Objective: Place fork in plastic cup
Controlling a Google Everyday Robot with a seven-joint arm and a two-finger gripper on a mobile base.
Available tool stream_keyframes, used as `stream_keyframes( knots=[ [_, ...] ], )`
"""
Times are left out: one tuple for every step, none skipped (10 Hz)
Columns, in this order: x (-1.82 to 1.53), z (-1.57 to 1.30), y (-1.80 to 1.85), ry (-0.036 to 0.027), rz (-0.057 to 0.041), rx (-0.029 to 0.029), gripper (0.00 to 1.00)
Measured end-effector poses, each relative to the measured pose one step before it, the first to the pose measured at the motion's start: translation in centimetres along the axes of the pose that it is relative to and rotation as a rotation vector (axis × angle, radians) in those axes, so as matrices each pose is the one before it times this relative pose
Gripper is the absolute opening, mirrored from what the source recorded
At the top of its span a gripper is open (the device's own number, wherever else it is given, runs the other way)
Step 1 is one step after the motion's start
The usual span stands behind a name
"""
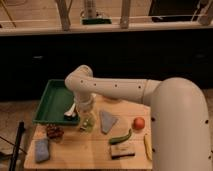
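Observation:
The plastic cup (87, 121) is small, clear and greenish-yellow, and it stands upright on the wooden table near the green tray's near right corner. My gripper (83, 107) hangs from the white arm directly above the cup, almost touching its rim. The fork (70, 112) is a slim white utensil with a darker lower end. It sits tilted just left of the gripper, over the tray's corner. The gripper does not hold it.
The green tray (50, 102) lies at the table's back left. On the table (85, 150) are a grey-blue cloth (106, 120), an orange-red fruit (138, 123), a green cucumber (121, 137), a yellow item (147, 146), a dark block (122, 150), a brown cluster (54, 131) and a blue-grey object (41, 149).

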Motion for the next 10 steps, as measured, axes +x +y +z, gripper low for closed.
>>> stream_keyframes(
  knots=[
    [0.074, 0.015, 0.032, -0.00206, -0.00161, -0.00187, 0.8],
    [0.084, -0.009, 0.011, -0.0021, -0.00171, -0.00098, 0.8],
    [0.059, -0.043, -0.026, -0.00063, -0.0013, -0.00049, 0.8],
    [0.047, 0.01, -0.025, -0.0013, -0.00186, -0.00154, 0.8],
    [0.075, -0.056, -0.048, -0.00088, -0.00168, -0.00057, 0.8],
    [0.082, -0.035, -0.034, -0.00116, -0.00138, -0.00092, 0.8],
    [0.056, -0.049, -0.03, -0.0005, -0.0015, -0.00098, 0.8],
    [0.067, -0.036, -0.076, -0.00201, -0.00208, -0.00057, 0.8],
    [0.083, -0.086, -0.073, -0.00106, -0.00158, 0.00036, 0.8],
    [0.065, -0.021, -0.03, -0.00231, -0.00138, -0.00018, 0.8]
  ],
)
